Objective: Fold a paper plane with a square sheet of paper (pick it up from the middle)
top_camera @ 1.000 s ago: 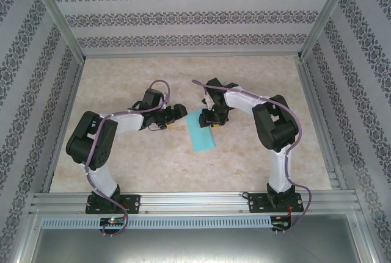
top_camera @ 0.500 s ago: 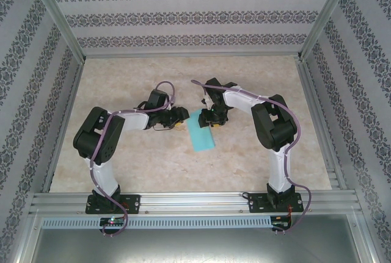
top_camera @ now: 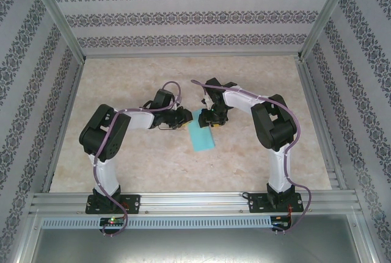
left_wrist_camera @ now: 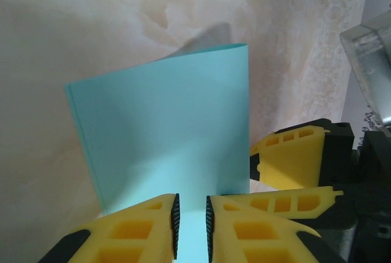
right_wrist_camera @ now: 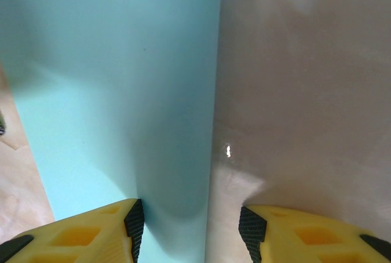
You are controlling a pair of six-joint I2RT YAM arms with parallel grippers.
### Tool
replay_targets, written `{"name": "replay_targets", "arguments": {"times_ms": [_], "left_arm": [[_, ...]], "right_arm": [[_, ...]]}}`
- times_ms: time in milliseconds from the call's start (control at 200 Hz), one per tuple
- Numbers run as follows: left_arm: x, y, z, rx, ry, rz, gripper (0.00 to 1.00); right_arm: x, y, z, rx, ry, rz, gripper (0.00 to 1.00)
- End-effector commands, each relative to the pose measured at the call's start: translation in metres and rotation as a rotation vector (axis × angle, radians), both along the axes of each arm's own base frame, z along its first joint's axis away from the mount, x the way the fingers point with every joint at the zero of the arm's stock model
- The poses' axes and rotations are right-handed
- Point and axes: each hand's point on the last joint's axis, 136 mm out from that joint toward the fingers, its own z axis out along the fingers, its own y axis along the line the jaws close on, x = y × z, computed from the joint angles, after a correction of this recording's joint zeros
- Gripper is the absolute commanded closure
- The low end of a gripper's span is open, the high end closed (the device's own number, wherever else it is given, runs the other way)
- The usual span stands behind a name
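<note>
Left tool (left_wrist_camera: 191, 220): jaws at a slit over an edge of the square sheet of paper (left_wrist_camera: 165, 135), can't tell if clamped. Right tool (right_wrist_camera: 190, 220): open, straddling its long edge. Sheet lies mid-surface (top_camera: 153, 165), apparently folded in half once. Nose and wing folds remain, so early stage.

I am finding nothing readable in any view: no text, label, brand, number or sign is showing on anything.
</note>
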Motion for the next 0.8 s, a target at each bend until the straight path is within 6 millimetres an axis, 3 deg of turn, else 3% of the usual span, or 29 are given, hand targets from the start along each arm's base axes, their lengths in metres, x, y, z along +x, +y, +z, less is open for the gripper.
{"name": "replay_targets", "arguments": {"times_ms": [0, 505, 794], "left_arm": [[0.002, -0.013, 0.006, -0.028, -0.019, -0.030, 0.80], [-0.008, -0.013, -0.012, 0.009, 0.033, -0.054, 0.87], [-0.030, 0.008, -0.040, 0.163, 0.169, -0.049, 0.93]], "right_arm": [[-0.024, -0.016, -0.070, -0.134, 0.095, 0.015, 0.48], [-0.028, -0.015, -0.074, -0.136, 0.106, 0.021, 0.48], [-0.027, -0.013, -0.068, -0.127, 0.094, 0.020, 0.48]]}}
